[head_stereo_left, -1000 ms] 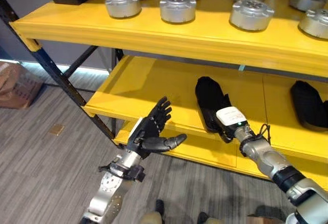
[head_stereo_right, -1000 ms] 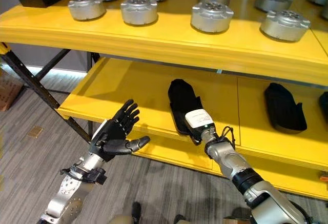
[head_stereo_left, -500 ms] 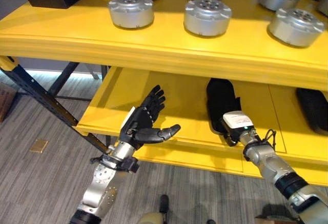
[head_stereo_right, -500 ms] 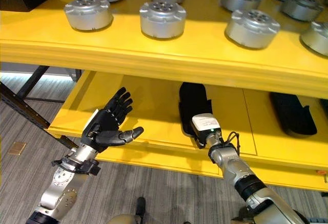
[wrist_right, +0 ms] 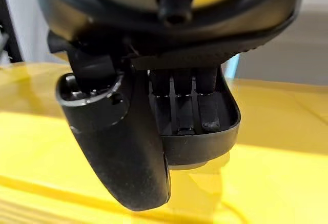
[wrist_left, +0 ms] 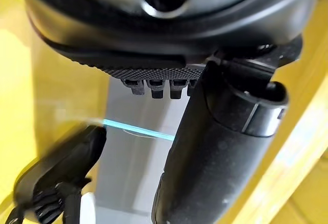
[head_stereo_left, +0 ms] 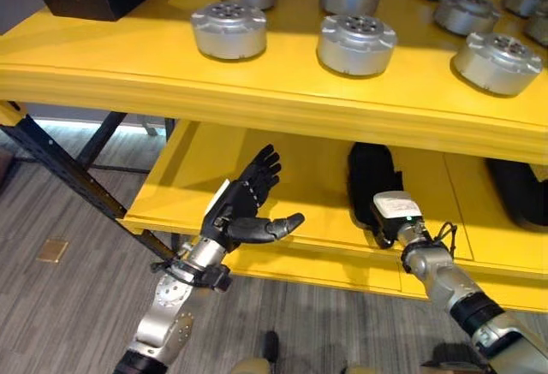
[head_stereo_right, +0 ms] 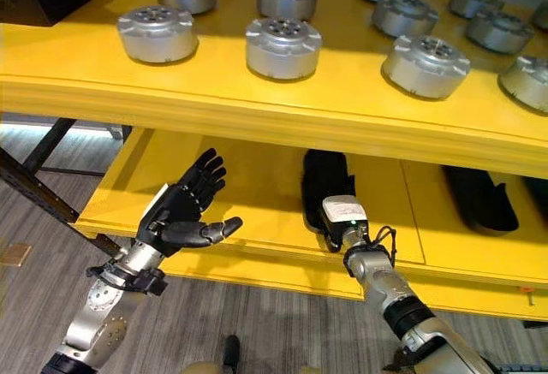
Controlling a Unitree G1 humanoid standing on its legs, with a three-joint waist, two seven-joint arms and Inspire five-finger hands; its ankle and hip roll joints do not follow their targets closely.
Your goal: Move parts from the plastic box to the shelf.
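The left hand (head_stereo_left: 242, 211) spreads its fingers wide, empty; the right hand (head_stereo_right: 329, 187) grips a black tray on the lower shelf (head_stereo_right: 257, 194).

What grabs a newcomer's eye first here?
The bright yellow metal shelf, its upper level set with rows of round silver-grey metal parts. Below, the robot's left hand hangs open in front of the lower level's edge, holding nothing, and the right hand grips a black tray on the lower level. A black moulded tray lies further right on that level.
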